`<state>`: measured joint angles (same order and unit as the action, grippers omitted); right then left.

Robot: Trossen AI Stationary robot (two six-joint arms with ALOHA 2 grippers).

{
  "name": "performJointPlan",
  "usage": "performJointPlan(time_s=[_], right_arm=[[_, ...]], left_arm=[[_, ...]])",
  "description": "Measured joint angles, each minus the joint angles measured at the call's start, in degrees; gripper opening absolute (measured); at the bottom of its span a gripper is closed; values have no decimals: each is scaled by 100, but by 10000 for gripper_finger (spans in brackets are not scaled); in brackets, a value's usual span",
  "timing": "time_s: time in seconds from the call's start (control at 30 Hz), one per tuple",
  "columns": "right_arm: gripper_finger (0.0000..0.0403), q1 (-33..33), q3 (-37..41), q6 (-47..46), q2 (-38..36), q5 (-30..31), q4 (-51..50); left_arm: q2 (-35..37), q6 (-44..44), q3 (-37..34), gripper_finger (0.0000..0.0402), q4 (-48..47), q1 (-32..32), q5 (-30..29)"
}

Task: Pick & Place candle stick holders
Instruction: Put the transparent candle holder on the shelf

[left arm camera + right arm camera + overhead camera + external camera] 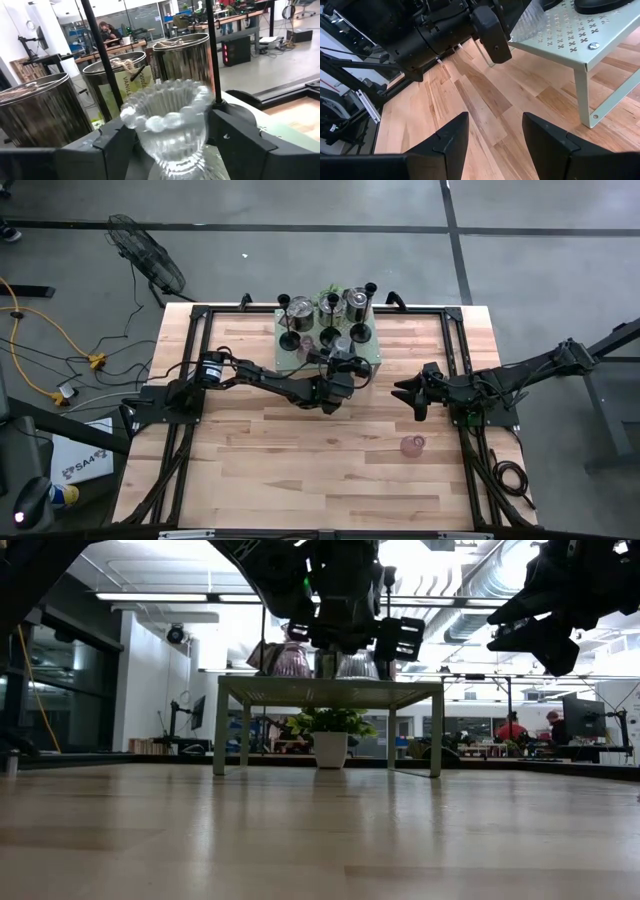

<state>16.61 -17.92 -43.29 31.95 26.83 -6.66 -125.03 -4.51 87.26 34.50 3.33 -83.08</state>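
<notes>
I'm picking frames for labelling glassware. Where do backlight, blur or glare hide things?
Low view: bright ceiling lights silhouette both arms and the rack top. Left wrist view: clear glass holder between the fingers is soft, the silver cups carry streaky reflections. High view: even light, pink holder plain.

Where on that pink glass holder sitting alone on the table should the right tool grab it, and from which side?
The pink glass holder stands upright with open table all round. I'd bring the right tool down from above and close across its body, just under the rim.
</notes>
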Motion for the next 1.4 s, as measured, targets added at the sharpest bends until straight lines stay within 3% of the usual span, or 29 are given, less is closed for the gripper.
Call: performJointPlan(time_s=[1.13, 1.4], right_arm=[[178, -1, -1, 0, -1, 0, 0], [178, 1, -1, 0, 1, 0, 0]], left_arm=[[7, -786, 4, 251, 374, -273, 308], [13, -1517, 7, 251, 949, -269, 343]])
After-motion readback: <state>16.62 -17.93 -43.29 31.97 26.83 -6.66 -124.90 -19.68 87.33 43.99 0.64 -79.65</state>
